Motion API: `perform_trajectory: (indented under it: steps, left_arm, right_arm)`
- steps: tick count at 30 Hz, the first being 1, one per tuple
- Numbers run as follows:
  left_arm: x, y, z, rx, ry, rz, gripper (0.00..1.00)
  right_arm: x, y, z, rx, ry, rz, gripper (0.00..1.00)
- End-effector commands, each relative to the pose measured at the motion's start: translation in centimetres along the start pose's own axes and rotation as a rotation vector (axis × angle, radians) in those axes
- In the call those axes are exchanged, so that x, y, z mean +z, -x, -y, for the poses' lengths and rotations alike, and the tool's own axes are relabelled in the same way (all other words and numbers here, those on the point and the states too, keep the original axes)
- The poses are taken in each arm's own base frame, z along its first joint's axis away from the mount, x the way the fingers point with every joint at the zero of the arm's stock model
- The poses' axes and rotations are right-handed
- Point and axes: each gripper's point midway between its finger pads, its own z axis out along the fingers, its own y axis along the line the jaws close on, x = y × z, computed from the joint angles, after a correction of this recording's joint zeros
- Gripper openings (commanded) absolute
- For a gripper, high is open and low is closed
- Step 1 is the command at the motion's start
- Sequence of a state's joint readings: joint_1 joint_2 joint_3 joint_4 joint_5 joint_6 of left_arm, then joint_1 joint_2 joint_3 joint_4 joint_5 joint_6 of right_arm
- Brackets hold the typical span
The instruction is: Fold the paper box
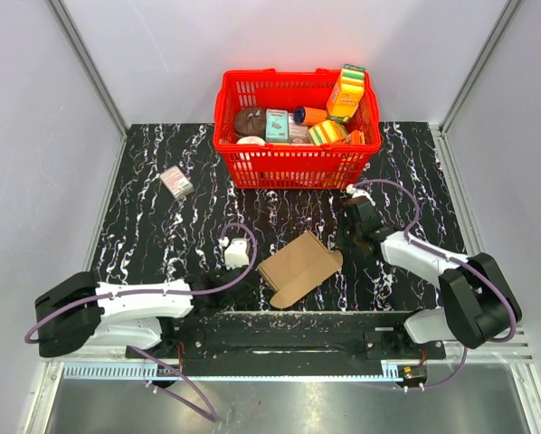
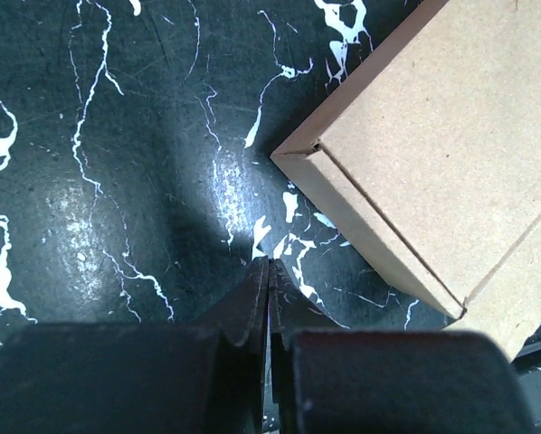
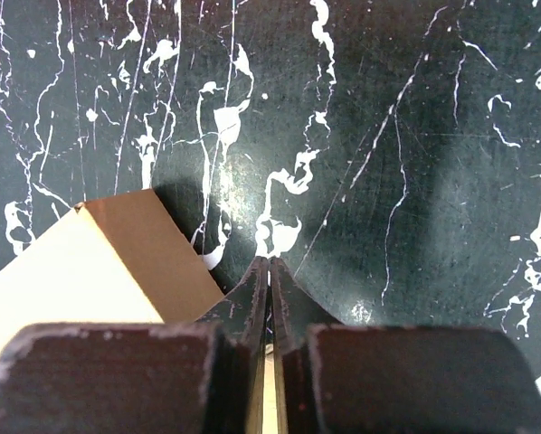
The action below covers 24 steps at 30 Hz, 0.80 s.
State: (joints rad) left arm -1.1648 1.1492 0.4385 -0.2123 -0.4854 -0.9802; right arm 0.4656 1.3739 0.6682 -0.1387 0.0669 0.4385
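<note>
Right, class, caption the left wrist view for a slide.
Shut left gripper beside the paper box on black marbled table.

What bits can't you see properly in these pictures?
The paper box: left wrist view, right edge cuts it off.
Same box: right wrist view, the right gripper covers its near part.
The red basket's bottom: top view, packages inside hide it.
The small box: top view, too small to read.

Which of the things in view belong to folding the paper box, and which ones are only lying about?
For the job:
paper box
left gripper
right gripper

Only lying about:
red basket
colourful packages inside the basket
small pinkish-grey box
</note>
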Motion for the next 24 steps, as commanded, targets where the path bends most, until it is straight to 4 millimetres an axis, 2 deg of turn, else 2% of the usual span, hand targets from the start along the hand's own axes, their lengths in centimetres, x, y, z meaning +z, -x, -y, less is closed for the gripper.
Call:
perform_trajectory:
  steps: [1, 4, 6, 24]
  left_arm:
    - [0.2, 1.6, 2.9, -0.065, -0.078, 0.049, 0.00]
    - [0.5, 2.1, 3.3, -0.055, -0.070, 0.061, 0.00]
    - [0.9, 2.4, 3.8, -0.042, -0.075, 0.058, 0.00]
    - [3.7, 6.5, 3.5, -0.035, -0.075, 0.089, 0.00]
  right_arm:
    - [0.3, 2.0, -1.8, -0.043, 0.076, 0.038, 0.07]
    - [0.6, 1.6, -1.8, -0.056, 0.080, 0.019, 0.06]
    - [0.6, 0.8, -2.6, -0.066, 0.128, -0.022, 0.06]
    - [-0.3, -0.6, -4.2, -0.050, 0.243, -0.068, 0.04]
